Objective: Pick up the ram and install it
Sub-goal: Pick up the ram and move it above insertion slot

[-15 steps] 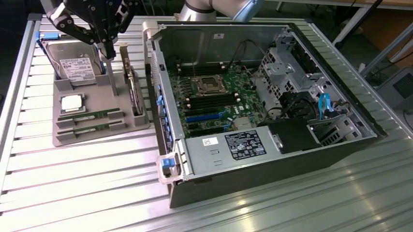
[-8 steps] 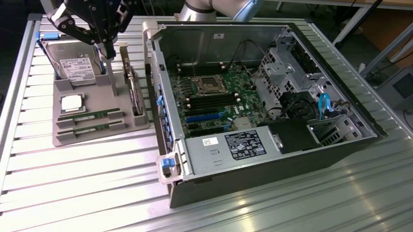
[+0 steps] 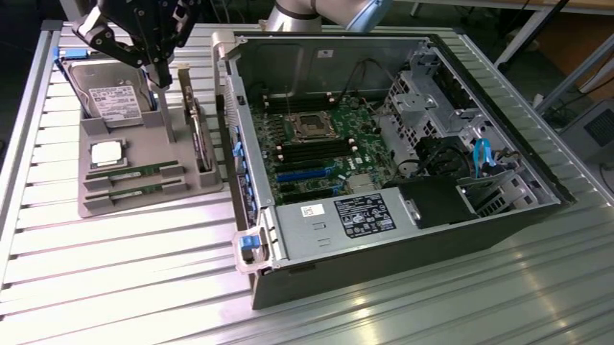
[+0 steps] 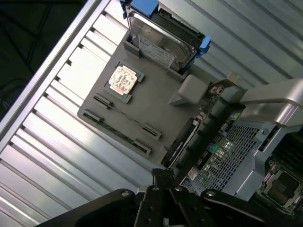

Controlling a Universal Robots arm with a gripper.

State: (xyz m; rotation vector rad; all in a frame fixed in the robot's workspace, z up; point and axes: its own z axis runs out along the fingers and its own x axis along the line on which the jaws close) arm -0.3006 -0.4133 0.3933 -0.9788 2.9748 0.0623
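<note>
— Where do we find the black claw [image 3: 154, 65]?

— It hangs over the far end of the grey plastic parts tray [image 3: 144, 210], just above the silver hard drive with the white label [image 3: 115, 100]. We cannot tell whether it is apart or together, and we see nothing carried in it.

— And the ram?

— The two long, thin green ram sticks [image 3: 134, 171] stand on edge in their grooves at the tray's other end. The square silver processor chip [image 3: 108, 153] sits between them and the hard drive. They are well apart from the claw, so we judge the pick not yet made.

— So the installing?

— All of it is left, we think. In the open grey metal computer case [image 3: 287, 248], the long black memory slots [image 3: 305, 149] on the green motherboard [image 3: 355, 122] look bare.

— What do we stand on?

— A ribbed aluminium table [image 3: 106, 287]. The tray is just beside the case, on the exterior view's left. Beyond it we make out white table legs [image 3: 523, 32] and a workshop floor.
</note>
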